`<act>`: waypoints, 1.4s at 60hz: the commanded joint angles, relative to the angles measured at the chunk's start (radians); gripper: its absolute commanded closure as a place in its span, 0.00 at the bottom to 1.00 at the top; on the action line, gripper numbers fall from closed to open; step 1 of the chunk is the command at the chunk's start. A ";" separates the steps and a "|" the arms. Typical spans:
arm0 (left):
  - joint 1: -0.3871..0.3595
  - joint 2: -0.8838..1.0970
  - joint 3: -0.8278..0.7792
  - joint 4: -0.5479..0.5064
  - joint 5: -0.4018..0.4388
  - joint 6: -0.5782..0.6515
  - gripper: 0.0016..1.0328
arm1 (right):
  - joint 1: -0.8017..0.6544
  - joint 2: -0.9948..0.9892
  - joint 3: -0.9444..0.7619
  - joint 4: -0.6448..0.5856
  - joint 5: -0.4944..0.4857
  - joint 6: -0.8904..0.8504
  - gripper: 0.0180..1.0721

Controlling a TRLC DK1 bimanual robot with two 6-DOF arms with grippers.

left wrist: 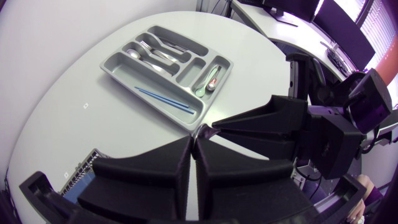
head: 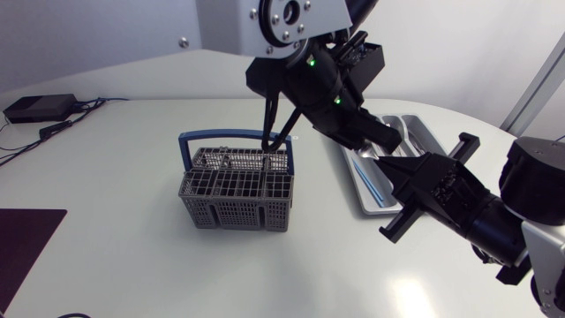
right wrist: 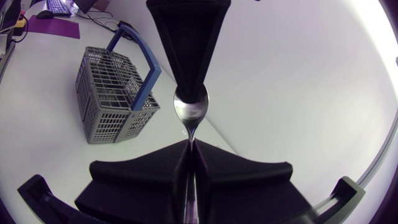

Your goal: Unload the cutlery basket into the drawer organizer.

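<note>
Spoon (right wrist: 191, 106) is in the air between my two sets of jaws, above the near end of the drawer organizer (left wrist: 189, 70). It is not in a compartment.

Right jaws: pressed together on the spoon's handle, which runs down the seam between the fingers. The bowl sticks out ahead of the tips.

Left jaws: come in tip to tip against the right jaws and are also pressed together. The spoon's bowl end sits at their tip, and they look pinched on it. A sliver of metal shows right at the seam in the left wrist view.

Organizer lies flat on the worktop (head: 106, 177). It has forks and spoons in the short slots, blue chopsticks (left wrist: 165, 99) in the long slot and two utensils in the end slot.

Cutlery basket (head: 237, 190) is grey with a blue handle. It stands upright on the worktop beside the organizer, well apart from both jaws. I can't tell what is in it.
</note>
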 commanded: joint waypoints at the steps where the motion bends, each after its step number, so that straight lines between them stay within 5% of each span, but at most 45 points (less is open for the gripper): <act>1: -0.006 0.016 0.025 -0.008 0.012 -0.035 0.97 | 0.010 0.010 0.017 -0.001 0.006 -0.010 0.95; 5: -0.006 0.015 0.024 -0.008 0.014 -0.035 0.97 | 0.012 0.010 0.017 -0.003 0.008 -0.010 0.95; 9: -0.004 0.013 0.024 -0.008 0.018 -0.035 0.86 | 0.013 0.009 0.017 -0.006 0.008 -0.010 0.95; 19: 0.010 -0.005 0.036 -0.005 0.018 -0.035 0.14 | 0.012 0.000 0.016 -0.026 -0.009 -0.010 0.95; 22: 0.019 -0.017 0.034 0.008 0.018 -0.035 0.03 | 0.012 -0.007 0.011 -0.029 -0.018 -0.010 0.95; 30: 0.063 -0.060 0.033 0.035 0.018 -0.030 0.03 | -0.043 -0.031 0.010 -0.075 -0.112 -0.018 0.95; 39: 0.116 -0.106 0.019 0.040 0.006 0.005 0.04 | -0.230 -0.042 0.031 -0.159 -0.340 -0.068 0.95; 45: 0.149 -0.139 -0.004 0.040 -0.014 0.037 0.04 | -0.385 -0.014 0.063 -0.254 -0.521 -0.166 0.95; 58: 0.214 -0.211 -0.085 0.048 -0.042 0.100 0.04 | -0.583 0.139 0.139 -0.363 -0.699 -0.409 0.95; 84: 0.367 -0.323 -0.260 0.092 -0.051 0.192 0.04 | -0.787 0.658 0.455 -0.563 -0.733 -0.777 0.95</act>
